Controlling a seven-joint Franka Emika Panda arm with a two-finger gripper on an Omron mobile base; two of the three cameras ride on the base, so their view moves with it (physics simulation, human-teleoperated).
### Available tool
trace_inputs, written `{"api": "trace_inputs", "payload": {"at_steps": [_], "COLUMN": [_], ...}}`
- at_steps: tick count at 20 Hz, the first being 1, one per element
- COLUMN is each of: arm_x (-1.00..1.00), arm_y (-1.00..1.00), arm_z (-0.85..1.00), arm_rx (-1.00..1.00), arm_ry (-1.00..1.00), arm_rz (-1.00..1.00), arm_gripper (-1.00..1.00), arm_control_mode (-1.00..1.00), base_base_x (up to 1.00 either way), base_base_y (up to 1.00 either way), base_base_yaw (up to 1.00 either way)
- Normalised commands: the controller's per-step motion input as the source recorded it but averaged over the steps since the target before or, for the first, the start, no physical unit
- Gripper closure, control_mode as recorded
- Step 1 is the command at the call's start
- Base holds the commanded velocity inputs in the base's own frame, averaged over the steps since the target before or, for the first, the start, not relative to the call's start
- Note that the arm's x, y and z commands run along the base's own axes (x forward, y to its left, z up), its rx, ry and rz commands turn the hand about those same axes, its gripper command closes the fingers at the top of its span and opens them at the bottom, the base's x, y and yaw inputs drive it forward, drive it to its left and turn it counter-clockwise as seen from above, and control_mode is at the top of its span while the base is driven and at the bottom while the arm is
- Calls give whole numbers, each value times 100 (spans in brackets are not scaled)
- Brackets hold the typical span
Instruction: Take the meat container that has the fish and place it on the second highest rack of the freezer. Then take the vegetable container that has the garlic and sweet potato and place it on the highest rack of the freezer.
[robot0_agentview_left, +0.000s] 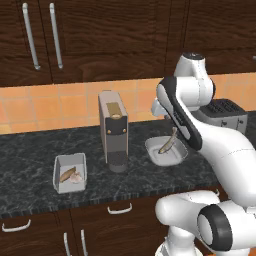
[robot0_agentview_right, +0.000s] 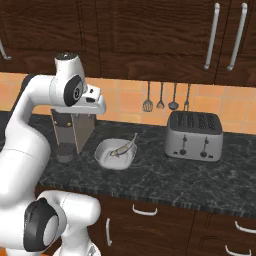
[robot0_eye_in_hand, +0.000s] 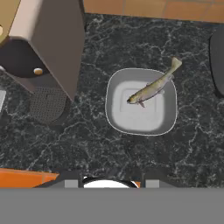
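Counter (robot0_eye_in_hand: 87, 144) directly below hand; fish (robot0_eye_in_hand: 151, 89) slants across tray (robot0_eye_in_hand: 116, 120), tail over rim. Hand high above, lining up; pincer state unclear, holds nothing.

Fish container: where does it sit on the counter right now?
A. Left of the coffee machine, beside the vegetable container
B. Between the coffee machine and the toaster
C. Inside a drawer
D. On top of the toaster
B: the grey tray with the fish rests on the dark counter, with the coffee machine on one side and the toaster on the other.
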Motion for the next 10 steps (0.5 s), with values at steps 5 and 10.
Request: {"api": "trace_inputs", "payload": {"at_steps": [5, 10], "arm_x": [-45, -62], "arm_y": [-37, -85], "arm_z": [-57, -91], "arm_rx": [4, 8], "arm_ry": [-6, -7], "arm_rz": [-18, -43], "arm_gripper": [-100, -100], "arm_control_mode": [-100, -100], "base_base_x": [0, 0], "base_base_y": [0, 0], "base_base_yaw": [0, 0]}}
